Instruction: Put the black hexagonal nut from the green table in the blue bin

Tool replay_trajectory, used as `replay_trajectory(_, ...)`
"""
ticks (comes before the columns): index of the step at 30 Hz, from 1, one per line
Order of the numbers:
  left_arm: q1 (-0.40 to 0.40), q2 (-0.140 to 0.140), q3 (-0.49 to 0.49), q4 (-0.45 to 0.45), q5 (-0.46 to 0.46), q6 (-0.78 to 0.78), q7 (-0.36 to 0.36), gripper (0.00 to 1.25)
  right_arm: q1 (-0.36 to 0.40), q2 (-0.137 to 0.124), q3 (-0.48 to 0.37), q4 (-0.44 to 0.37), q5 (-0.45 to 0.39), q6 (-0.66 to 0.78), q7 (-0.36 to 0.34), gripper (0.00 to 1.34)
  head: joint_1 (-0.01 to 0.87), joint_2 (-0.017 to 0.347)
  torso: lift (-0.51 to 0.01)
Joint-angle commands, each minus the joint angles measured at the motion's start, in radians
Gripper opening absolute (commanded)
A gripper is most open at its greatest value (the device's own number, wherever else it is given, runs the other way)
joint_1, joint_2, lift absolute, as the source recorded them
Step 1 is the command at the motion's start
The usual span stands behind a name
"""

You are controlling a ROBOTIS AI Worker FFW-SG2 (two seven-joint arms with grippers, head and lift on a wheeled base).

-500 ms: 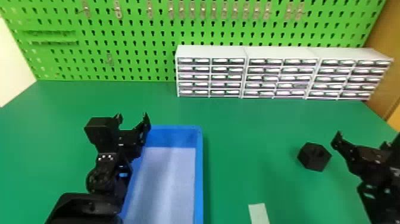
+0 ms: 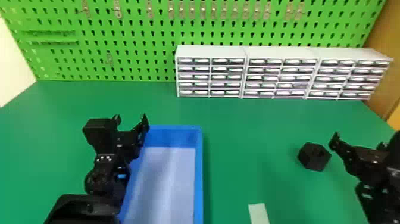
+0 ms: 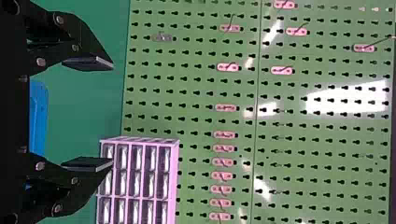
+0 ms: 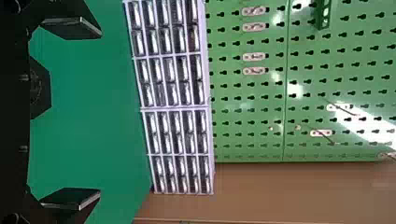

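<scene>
From high, the head view looks down the green table (image 2: 238,119) toward twelve o'clock, and both wrist views, lower and nearer, face the same pegboard (image 2: 134,29) and drawer cabinets (image 2: 278,73).

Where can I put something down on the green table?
There's bare green table between the blue bin and the black nut, beyond the pale strip, up to the white drawers. It's crowded by the nut, with the right end effector close, and at the bin's left edge, by the left end effector.
</scene>
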Motion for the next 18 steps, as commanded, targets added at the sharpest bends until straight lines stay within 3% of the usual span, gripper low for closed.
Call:
replay_trajectory(1,-0.001,-0.003,0.003,-0.001,-0.001,0.000,0.001,0.73,0.000,0.000,0.005,0.000,-0.006,0.009,0.000,1.23,0.657,0.057,-0.095)
replay_trajectory(10,-0.002,-0.003,0.007,-0.002,-0.003,-0.001,0.000,0.73,-0.001,0.000,0.008,-0.017,-0.015,0.051,0.000,1.23,0.657,0.057,-0.095)
replay_trajectory(18,-0.001,-0.003,0.013,-0.004,-0.003,-0.003,0.000,0.73,-0.017,-0.018,0.025,-0.048,-0.038,0.143,0.003,1.23,0.657,0.057,-0.095)
